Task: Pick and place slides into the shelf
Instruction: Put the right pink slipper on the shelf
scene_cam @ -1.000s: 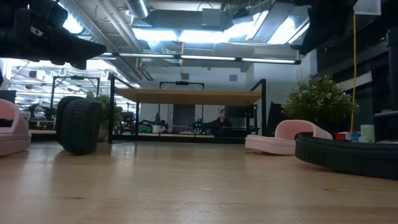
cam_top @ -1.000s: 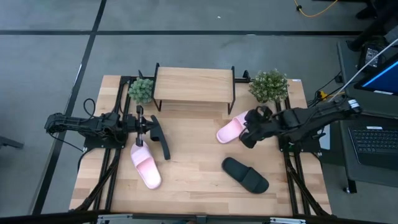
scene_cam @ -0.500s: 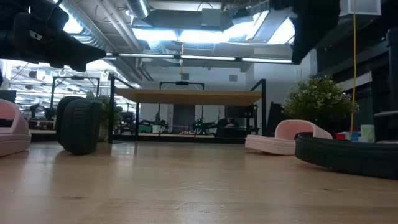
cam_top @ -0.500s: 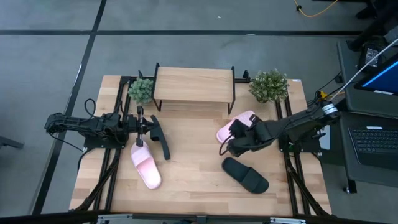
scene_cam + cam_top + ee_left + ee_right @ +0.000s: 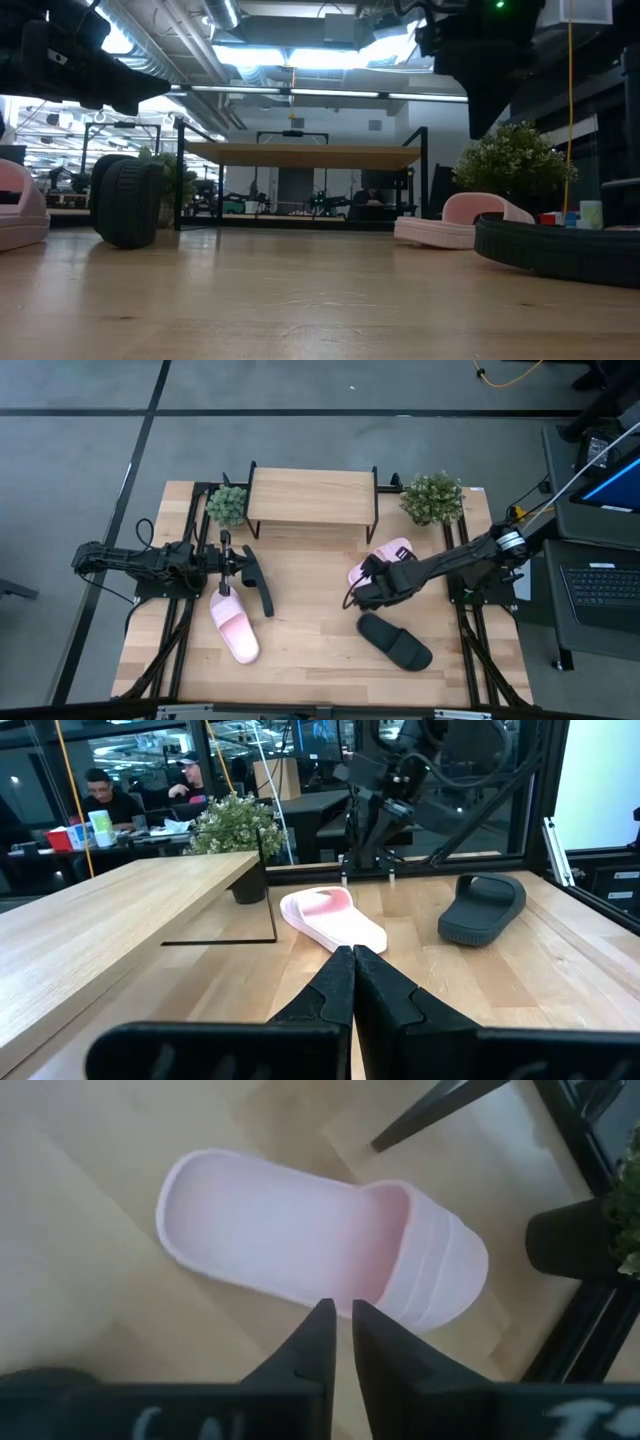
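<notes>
With right tool [image 5: 358,596] nearly closed and empty above pink slide [image 5: 320,1255] near worktop's right edge, best widen before descending onto strap.

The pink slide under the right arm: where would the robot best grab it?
Probably by the broad strap of the pink slide, coming down from above. The slide lies flat, sole down, and the strap arches over the footbed, leaving a raised band that two fingers can pinch. The right end effector hovers above the slide's edge, fingers nearly together.

The shelf [image 5: 311,497] stands at the table's [image 5: 310,645] back edge between two plants [image 5: 227,504].
</notes>
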Action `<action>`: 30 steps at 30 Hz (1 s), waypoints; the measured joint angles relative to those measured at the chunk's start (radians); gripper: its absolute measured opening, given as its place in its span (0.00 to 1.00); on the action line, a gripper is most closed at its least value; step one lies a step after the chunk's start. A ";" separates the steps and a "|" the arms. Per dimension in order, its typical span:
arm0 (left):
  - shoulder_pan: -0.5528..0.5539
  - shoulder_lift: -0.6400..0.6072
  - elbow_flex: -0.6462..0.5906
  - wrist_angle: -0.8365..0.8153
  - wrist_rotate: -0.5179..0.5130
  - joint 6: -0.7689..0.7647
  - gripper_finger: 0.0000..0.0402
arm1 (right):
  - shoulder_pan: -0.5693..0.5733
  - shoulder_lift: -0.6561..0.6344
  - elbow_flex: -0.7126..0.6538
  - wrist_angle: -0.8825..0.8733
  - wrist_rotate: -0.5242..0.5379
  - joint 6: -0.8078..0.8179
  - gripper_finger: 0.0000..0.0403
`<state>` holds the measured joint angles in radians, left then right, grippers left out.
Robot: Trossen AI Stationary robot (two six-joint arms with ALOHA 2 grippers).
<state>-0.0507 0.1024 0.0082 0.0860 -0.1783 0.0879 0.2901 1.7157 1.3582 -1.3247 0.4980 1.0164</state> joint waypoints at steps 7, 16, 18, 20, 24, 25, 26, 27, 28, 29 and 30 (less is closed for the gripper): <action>0.000 0.000 0.000 0.000 0.000 0.000 0.00 | -0.016 0.000 0.000 0.004 0.000 0.000 0.23; 0.000 0.000 0.000 0.000 0.000 -0.001 0.00 | -0.033 0.000 0.000 0.046 -0.003 0.054 0.41; 0.000 0.000 0.000 0.000 0.000 -0.005 0.00 | -0.045 0.000 0.000 0.046 -0.004 0.067 0.44; 0.000 0.000 0.000 -0.002 0.000 -0.007 0.00 | -0.060 0.000 0.000 0.045 -0.004 0.084 0.46; 0.000 0.000 0.000 -0.004 0.000 -0.008 0.00 | -0.085 0.000 0.000 0.035 -0.003 0.093 0.50; 0.000 0.000 0.000 -0.005 0.000 -0.008 0.00 | -0.090 0.000 0.000 0.033 -0.004 0.088 0.51; 0.000 0.000 0.000 -0.009 0.000 -0.008 0.00 | -0.095 0.000 0.000 0.031 -0.004 0.084 0.51; 0.000 0.000 0.000 -0.014 0.000 -0.008 0.00 | -0.100 0.000 0.000 0.029 -0.005 0.083 0.52; 0.000 0.000 0.000 -0.023 0.000 -0.008 0.00 | -0.106 0.000 0.000 0.029 -0.010 0.082 0.52; 0.000 0.000 0.000 -0.032 0.000 -0.008 0.00 | -0.112 0.000 0.000 0.028 -0.021 0.082 0.53; 0.000 0.000 0.000 -0.035 0.000 -0.008 0.00 | -0.117 0.000 -0.001 0.027 -0.032 0.082 0.53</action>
<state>-0.0509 0.1024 0.0082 0.0510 -0.1780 0.0802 0.1733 1.7157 1.3575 -1.2981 0.4662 1.0988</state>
